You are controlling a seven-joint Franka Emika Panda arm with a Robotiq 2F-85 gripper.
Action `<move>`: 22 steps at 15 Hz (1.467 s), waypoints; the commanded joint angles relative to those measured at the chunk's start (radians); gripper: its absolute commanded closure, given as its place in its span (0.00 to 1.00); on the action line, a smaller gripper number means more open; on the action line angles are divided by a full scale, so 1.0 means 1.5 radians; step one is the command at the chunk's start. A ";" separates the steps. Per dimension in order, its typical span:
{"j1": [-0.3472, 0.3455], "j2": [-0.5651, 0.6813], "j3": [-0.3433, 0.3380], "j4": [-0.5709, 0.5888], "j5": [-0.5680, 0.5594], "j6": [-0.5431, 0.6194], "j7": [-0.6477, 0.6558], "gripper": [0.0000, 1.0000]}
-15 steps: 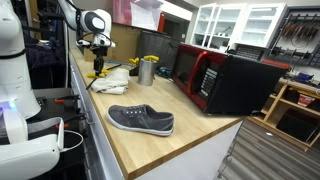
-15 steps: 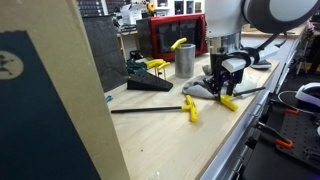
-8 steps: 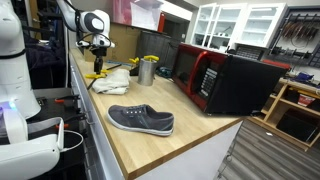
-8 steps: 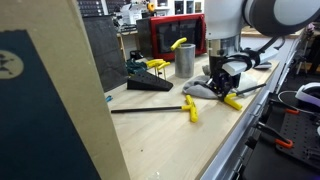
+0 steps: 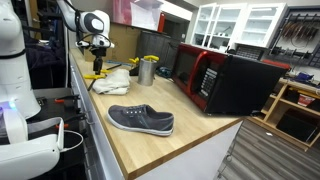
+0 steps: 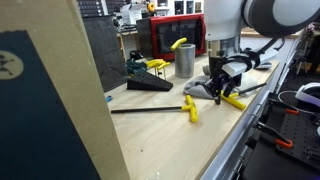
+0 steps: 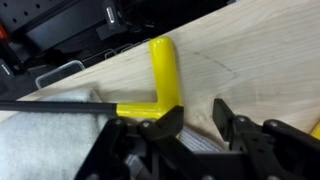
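Observation:
My gripper (image 7: 197, 122) is open and empty, and its black fingers (image 7: 165, 124) straddle bare wood and the edge of a grey cloth (image 7: 45, 145). A yellow L-shaped tool handle (image 7: 163, 72) lies just ahead of the left finger, with a thin black rod running off to the left. In both exterior views the gripper (image 5: 99, 63) (image 6: 222, 88) hangs low over the cloth (image 5: 110, 81) (image 6: 200, 89) and the yellow handle (image 5: 97, 75) (image 6: 231, 101), near the counter's edge.
A grey shoe (image 5: 141, 120) lies on the wooden counter (image 5: 175, 140). A metal cup (image 5: 148, 70) (image 6: 185, 60) and a red-and-black microwave (image 5: 222, 78) stand nearby. A second yellow-handled tool (image 6: 190, 108), a black wedge (image 6: 150, 86) and a large foreground board (image 6: 50, 100) show too.
The gripper has come down slightly toward the cloth and the yellow handle. The handle has also shifted slightly; nothing else has moved.

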 commanded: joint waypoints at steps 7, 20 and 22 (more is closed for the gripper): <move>0.023 -0.059 -0.001 -0.032 0.097 -0.022 -0.036 0.00; 0.003 -0.099 0.007 -0.046 0.058 -0.050 -0.098 0.00; 0.005 -0.088 0.006 -0.046 0.050 -0.041 -0.107 0.00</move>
